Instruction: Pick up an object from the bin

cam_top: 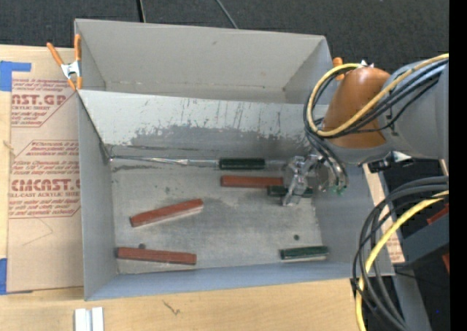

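Note:
My gripper (297, 185) is low in the bin's right part, near the back wall. It hangs over the right end of a red-brown bar (249, 181) that lies flat and points left. A short dark green piece (276, 191) lies right beside the gripper, just below that bar's end. Behind them, along the foot of the back wall, lies a dark green bar (242, 164). Whether anything is gripped cannot be made out.
A red-brown bar with a pale end (166, 213) lies slanted left of the middle. Another red-brown bar (155, 255) rests by the front left wall, and a dark green bar (304, 253) by the front right. The arm's orange cover and yellow cables hang over the right rim.

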You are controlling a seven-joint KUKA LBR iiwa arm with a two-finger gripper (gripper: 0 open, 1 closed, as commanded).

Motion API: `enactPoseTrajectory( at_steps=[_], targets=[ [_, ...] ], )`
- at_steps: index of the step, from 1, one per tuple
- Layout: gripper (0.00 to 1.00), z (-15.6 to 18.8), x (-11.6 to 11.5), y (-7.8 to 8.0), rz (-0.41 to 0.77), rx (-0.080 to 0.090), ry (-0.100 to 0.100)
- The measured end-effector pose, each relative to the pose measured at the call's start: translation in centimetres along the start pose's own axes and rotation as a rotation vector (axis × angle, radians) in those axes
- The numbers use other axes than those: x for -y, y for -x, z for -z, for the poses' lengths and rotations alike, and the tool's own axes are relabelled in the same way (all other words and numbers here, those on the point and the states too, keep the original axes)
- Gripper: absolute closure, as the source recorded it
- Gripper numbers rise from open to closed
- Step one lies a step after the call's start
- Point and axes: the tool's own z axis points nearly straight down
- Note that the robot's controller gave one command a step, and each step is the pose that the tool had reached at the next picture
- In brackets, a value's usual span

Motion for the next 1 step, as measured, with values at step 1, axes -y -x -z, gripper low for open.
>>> enactPoseTrajectory(
  at_steps=[1],
  targets=[
    [1.00, 4.64, -0.86, -0.62, 0.021, -0.017, 0.000]
  ],
)
